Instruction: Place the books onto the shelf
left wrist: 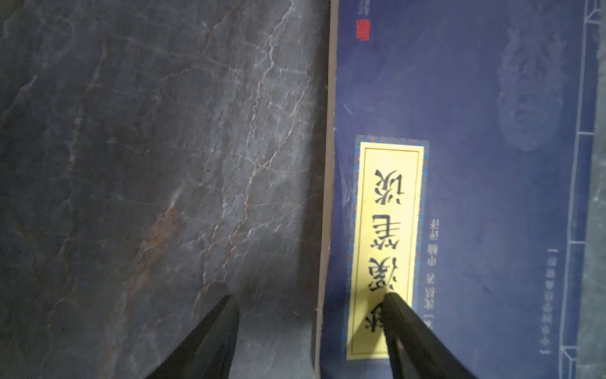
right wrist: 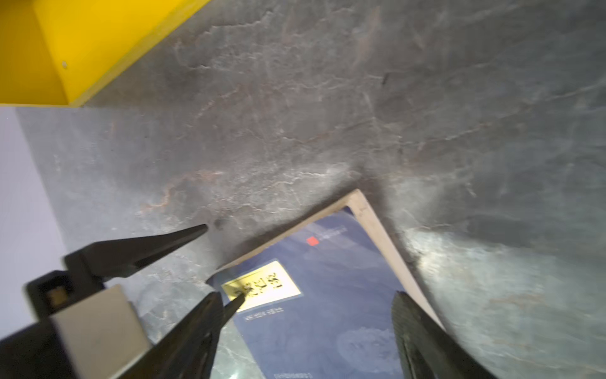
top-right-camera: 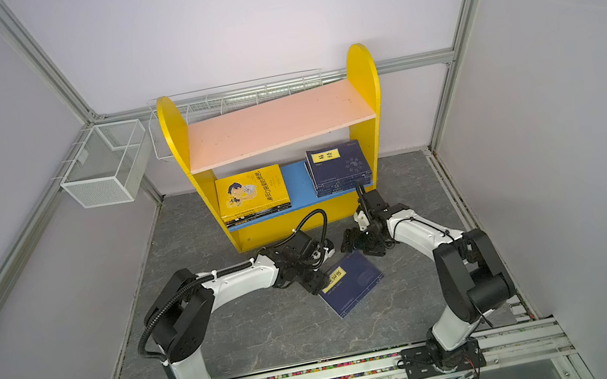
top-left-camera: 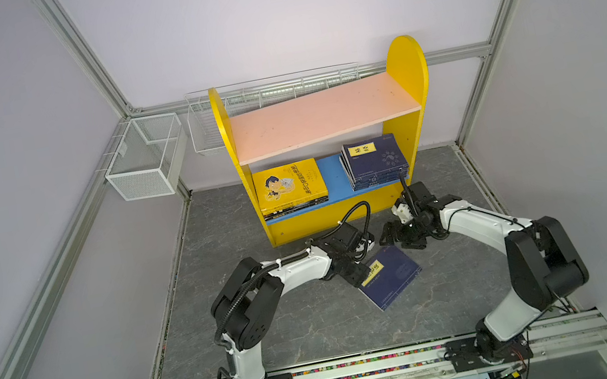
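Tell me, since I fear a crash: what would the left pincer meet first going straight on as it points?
Likely the navy book on the table: the left pincer straddles its edge, one fingertip over its yellow label. Its height is unclear.

Robot lab test cell: bare alu. extrusion frame posts [top-left-camera: 86, 56] w/ plain pale-lilac wall panels [top-left-camera: 283, 12] box in a grey marble-pattern desk [top-left-camera: 296, 326]. White-&-black left arm [top-left-camera: 299, 269] & right arm [top-left-camera: 476, 221] are bolted to a slotted metal rail [top-left-camera: 368, 373] along the desk's front edge. White wire-mesh basket [top-left-camera: 144, 159] hangs on the frame.
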You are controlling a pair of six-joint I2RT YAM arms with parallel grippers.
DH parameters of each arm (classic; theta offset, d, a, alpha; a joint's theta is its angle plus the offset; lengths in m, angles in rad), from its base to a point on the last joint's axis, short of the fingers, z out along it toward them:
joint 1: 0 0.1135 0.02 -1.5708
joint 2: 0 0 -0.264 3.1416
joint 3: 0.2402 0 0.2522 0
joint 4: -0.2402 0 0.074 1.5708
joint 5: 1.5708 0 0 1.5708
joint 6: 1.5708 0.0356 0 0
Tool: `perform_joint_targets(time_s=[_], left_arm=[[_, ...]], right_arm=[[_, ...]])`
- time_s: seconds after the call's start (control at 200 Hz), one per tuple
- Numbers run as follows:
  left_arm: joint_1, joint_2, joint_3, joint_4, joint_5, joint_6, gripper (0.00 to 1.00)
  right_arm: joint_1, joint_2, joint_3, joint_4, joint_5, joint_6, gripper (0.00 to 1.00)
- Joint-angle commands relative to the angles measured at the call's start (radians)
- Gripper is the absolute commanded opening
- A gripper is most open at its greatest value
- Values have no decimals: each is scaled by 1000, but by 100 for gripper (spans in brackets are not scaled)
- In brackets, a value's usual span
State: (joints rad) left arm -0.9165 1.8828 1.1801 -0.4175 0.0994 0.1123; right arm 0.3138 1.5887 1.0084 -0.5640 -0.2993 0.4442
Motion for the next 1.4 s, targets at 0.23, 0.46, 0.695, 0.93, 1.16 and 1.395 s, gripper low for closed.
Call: perform_joint_targets(time_s=[0.23,0.46,0.695,0.93,1.16,1.395], left_arm=[[0,32,29,-37,20,30,70],[0,34,26,-35,19,28,70],[1,48,46,-53,22,30,70],[1,57,56,-59,28,29,69],[2,55,56,-58,27,25,69],[2,50,46,-49,25,22,69]], right_arm=[[54,-273,-302,-123,1,14,84],[54,-170,-348,-35,-4,0,84],[47,-69,-241,32,-19,-7,85],[32,47,-50,157,-92,22,85],[39,132,61,224,-143,38,84],[44,21,-3,72,49,-34,84]])
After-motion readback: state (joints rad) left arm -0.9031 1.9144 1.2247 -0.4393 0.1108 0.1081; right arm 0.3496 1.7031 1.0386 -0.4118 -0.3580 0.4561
